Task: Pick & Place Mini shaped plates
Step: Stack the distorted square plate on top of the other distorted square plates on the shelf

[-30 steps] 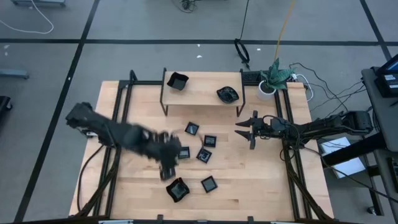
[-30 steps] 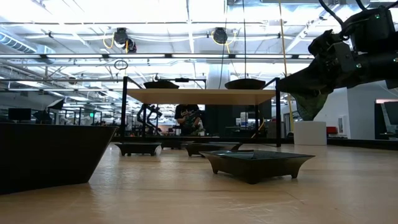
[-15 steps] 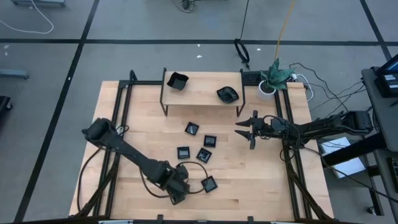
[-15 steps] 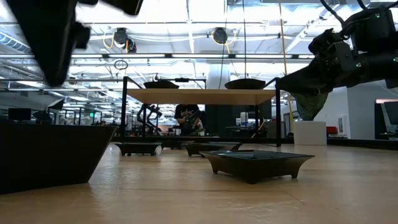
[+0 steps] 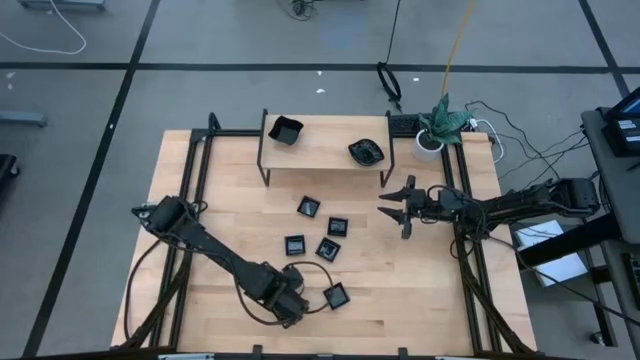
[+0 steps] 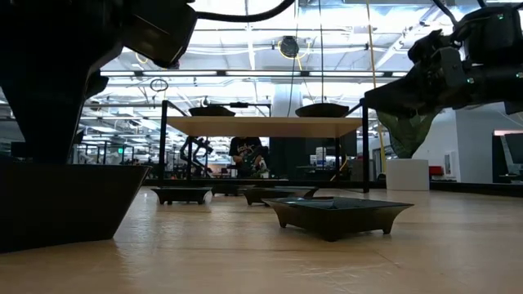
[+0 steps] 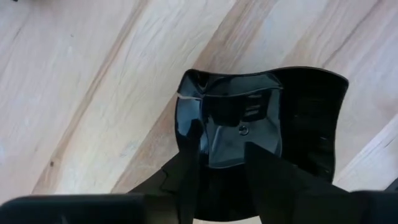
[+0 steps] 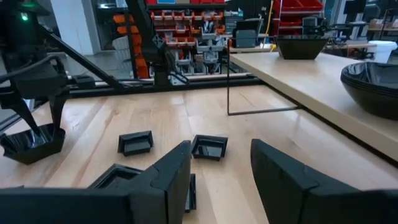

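Left tool down on the near plate: a thin rim grip is the risk

Since the earlier frames the left arm has swung from mid-surface down to the near edge, and its left tool (image 5: 287, 305) now sits over the large square glossy black plate (image 7: 261, 118) there. In the left wrist view one finger (image 7: 189, 155) lies inside the bowl and the other finger is beside it with the plate's near wall between them; the jaws are narrowing but I cannot tell whether they have pinched the wall yet.

What could go wrong starts at that wall. It is slick, thin and flared, so a shallow bite could let the plate tip or squirt out as it lifts, then drop on the pale wooden surface (image 5: 420, 290). A small square black plate (image 5: 337, 296) lies just to the right, close enough to be knocked if the held plate swings.

Farther off, four more small black plates (image 5: 328, 249) cluster mid-surface. A carry toward the raised wooden shelf (image 5: 325, 140) at the far side passes over them, and a low path could clip one. That shelf already holds a square black dish (image 5: 286, 130) and a wavy-rimmed round one (image 5: 366, 152).

The right tool (image 5: 393, 209) waits with its jaws apart and empty, right of the cluster, close to the route to the shelf.
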Action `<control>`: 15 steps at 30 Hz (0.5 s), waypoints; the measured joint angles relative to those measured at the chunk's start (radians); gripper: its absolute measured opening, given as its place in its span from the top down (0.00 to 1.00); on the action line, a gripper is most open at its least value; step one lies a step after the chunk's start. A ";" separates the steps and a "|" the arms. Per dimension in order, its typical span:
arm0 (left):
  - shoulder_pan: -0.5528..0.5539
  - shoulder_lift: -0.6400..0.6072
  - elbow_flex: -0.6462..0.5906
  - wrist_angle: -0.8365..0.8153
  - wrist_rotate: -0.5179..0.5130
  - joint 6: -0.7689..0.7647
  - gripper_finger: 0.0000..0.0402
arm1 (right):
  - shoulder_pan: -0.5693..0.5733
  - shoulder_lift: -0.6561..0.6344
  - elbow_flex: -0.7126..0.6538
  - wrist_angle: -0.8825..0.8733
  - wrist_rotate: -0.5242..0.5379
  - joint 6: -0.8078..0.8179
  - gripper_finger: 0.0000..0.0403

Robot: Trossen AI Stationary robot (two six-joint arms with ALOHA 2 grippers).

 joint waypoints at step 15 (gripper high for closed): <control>-0.005 -0.076 0.000 -0.070 -0.110 -0.039 0.69 | 0.000 0.000 0.000 0.006 -0.003 0.006 0.61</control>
